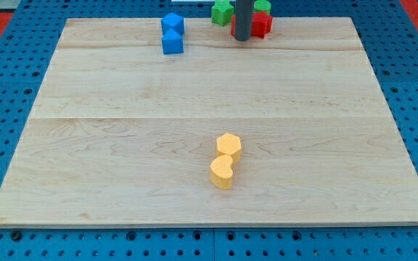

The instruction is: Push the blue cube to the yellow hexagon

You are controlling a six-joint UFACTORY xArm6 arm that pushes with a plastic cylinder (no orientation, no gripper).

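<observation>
1. Board: a wooden board (209, 87) lies on a blue perforated table. All blocks rest on it or at its far edge.
2. Tool: the arm carries no gripper, so no hand state applies, neither spread nor pinching. The rod's tip (242, 38) stands at the board's 12 o'clock edge, pressed among a red block (261, 26) and two green blocks (223, 11), the green ones a star and a round block.
3. Task object: the blue cube (173, 43) sits at about 11 o'clock on the board, touching a second blue block (173, 23) just below it. The tip is apart from it, toward 3 o'clock of the cube.
4. Target: the yellow hexagon (229, 145) lies near 6 o'clock of the board's centre, touching a yellow heart-shaped block (223, 172) below it. It is well apart from the cube.
5. Step in hand, by judgement: approach only; the cube is not yet contacted.
6. Next move, by judgement: the tip should clear the red and green blocks, pass to the cube's 11 o'clock side, away from the second blue block, then push toward 5 o'clock.
</observation>
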